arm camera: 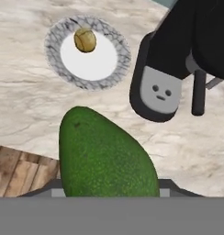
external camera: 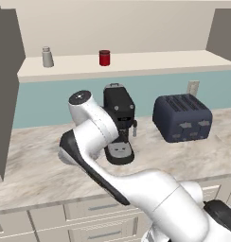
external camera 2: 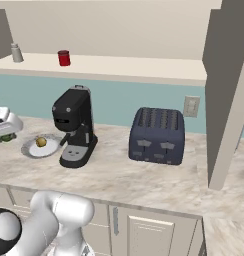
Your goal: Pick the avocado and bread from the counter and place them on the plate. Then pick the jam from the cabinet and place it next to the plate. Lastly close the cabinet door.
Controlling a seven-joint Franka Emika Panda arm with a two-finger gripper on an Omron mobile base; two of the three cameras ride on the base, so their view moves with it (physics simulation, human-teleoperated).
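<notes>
The green avocado [arm camera: 104, 151] looms large in the hand view, held above the counter [arm camera: 31, 110]. My gripper [external camera 2: 6, 134] is shut on it at the left edge of the right base view, just left of the plate [external camera 2: 28, 148]. The white plate with its grey speckled rim [arm camera: 54, 69] lies beyond the avocado, left of the coffee machine. The golden-brown bread [arm camera: 85, 40] rests on the plate's far side. The red jam [external camera: 104, 57] stands on the shelf of the cabinet [external camera: 150, 62], whose doors stand open.
A black coffee machine [external camera: 119, 120] stands right beside the plate, and a dark blue toaster [external camera: 182, 117] sits further right. A grey-white shaker [external camera: 48, 56] is on the shelf left of the jam. The open cabinet door [external camera 2: 226, 90] juts out at the right.
</notes>
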